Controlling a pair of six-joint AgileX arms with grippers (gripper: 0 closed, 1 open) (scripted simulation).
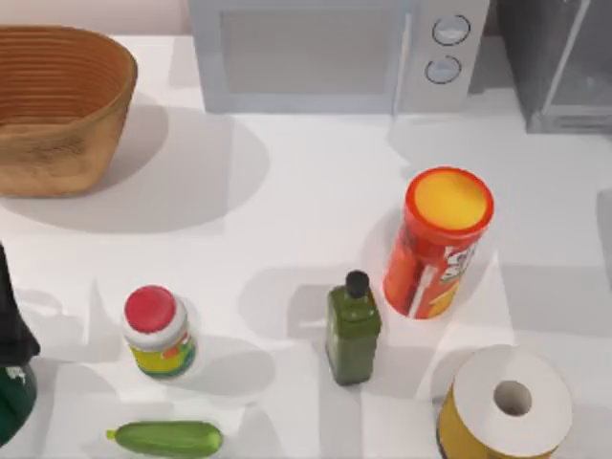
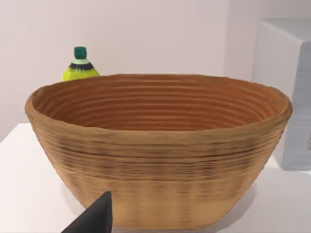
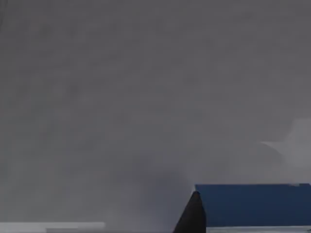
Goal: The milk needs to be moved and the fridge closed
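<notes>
The grey fridge (image 1: 559,67) stands at the table's back right corner, cut off by the top view's edge, and I cannot tell how its door stands. In the right wrist view, the blue top of the milk (image 3: 252,204) shows low down against a plain grey surface. One dark fingertip (image 3: 194,216) of my right gripper is right beside the milk's edge; whether it touches is unclear. My left arm (image 1: 11,354) sits at the table's front left edge. One of its fingertips (image 2: 97,218) points towards the wicker basket (image 2: 155,145).
A wicker basket (image 1: 57,105) sits back left, with a microwave (image 1: 335,53) at back centre. An orange chip can (image 1: 438,244), green bottle (image 1: 353,330), red-lidded jar (image 1: 158,330), cucumber (image 1: 167,438) and paper roll (image 1: 507,402) fill the front. A yellow-green bottle (image 2: 80,68) stands behind the basket.
</notes>
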